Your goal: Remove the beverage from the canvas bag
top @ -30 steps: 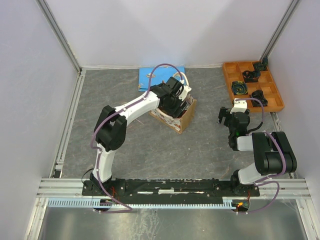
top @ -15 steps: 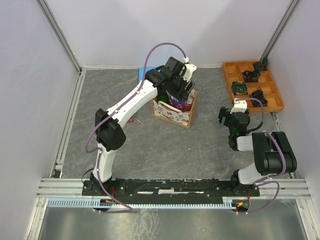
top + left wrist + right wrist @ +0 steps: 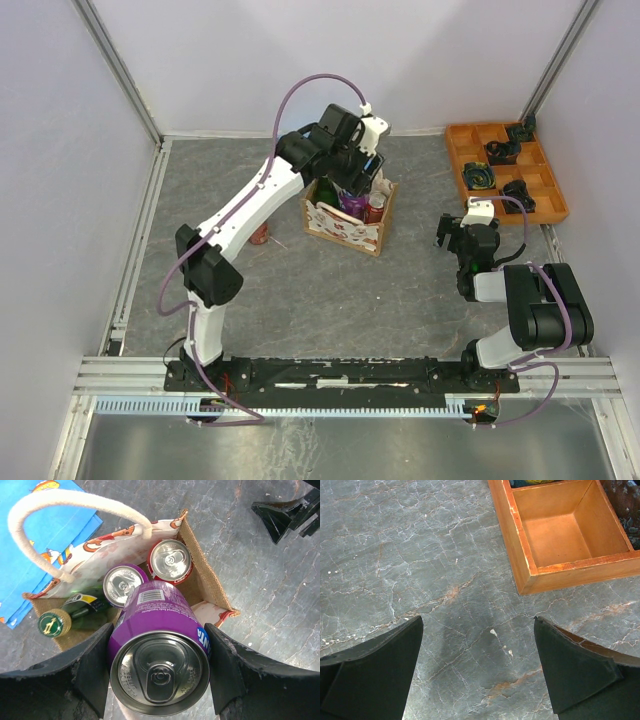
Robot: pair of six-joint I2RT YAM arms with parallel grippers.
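Lift-out of purple can (image 3: 160, 625) from canvas bag (image 3: 348, 228), nearly done.

By size: left arm (image 3: 245, 205): stands higher than a second ago, then sunk in the bag, now reaching over it; canvas bag: sits upright on the grey table (image 3: 300, 290), no longer skewed under the arm, and holds a green bottle (image 3: 80, 605), a red can (image 3: 170, 560) and a second purple can (image 3: 122, 584); left gripper (image 3: 160, 672): clamps the purple can by its sides, upright, above the bag mouth and apart from it; right gripper (image 3: 477, 670): hovers beside the orange tray (image 3: 580, 575), fingers spread, nothing between. Left to do, by judgement: carry aside, set down.
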